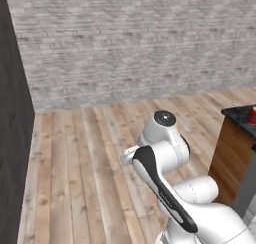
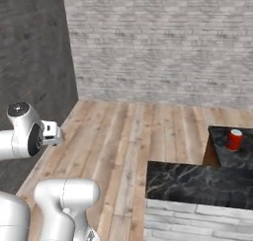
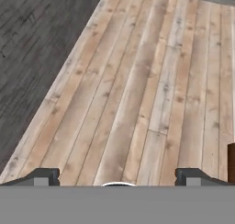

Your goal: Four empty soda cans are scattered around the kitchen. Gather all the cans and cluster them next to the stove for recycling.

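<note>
My arm (image 1: 165, 153) is smooth glossy white plastic with dark trim. The floor (image 3: 137, 81) is matt wood planking (grain streaked, pale in patches). The wall (image 2: 163, 47) looks like rough whitewashed brick. The surface (image 2: 197, 183) is polished black marble under a shiny red can (image 2: 234, 140).

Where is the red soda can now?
The red soda can stands upright on the black marbled counter, at the right of the right base view, near the counter's far end.

A soda can (image 2: 234, 139) stands on the counter (image 2: 197, 183) right of the arm (image 2: 29, 136), brick wall (image 2: 163, 47) behind.
</note>
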You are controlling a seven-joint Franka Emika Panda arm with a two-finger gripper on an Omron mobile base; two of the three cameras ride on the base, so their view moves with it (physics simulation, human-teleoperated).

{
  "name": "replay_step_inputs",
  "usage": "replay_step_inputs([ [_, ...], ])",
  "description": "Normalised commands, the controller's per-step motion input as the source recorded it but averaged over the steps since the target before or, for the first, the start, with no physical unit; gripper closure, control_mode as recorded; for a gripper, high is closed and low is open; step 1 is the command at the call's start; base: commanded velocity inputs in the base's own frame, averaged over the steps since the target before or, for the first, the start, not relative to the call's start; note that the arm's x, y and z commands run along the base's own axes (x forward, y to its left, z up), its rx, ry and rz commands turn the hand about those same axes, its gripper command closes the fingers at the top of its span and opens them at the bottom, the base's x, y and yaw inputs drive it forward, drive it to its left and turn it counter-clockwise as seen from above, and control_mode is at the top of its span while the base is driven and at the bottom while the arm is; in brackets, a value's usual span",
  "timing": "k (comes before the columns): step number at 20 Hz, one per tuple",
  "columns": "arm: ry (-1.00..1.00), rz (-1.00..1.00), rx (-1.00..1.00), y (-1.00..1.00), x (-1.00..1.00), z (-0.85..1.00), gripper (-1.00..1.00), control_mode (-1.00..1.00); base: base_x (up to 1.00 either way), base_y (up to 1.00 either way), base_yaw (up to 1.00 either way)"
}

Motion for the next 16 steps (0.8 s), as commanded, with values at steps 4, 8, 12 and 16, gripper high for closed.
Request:
replay_step_inputs([
  [4,0.0,0.0,0.0,0.0,0.0,0.0,-1.0,1.0,0.6,0.23,-0.36],
  [8,0.0,0.0,0.0,0.0,0.0,0.0,-1.0,1.0,0.56,0.24,-0.42],
  [12,0.0,0.0,0.0,0.0,0.0,0.0,-1.0,1.0,0.47,0.27,-0.53],
  [16,0.0,0.0,0.0,0.0,0.0,0.0,-1.0,1.0,0.44,0.28,-0.57],
])
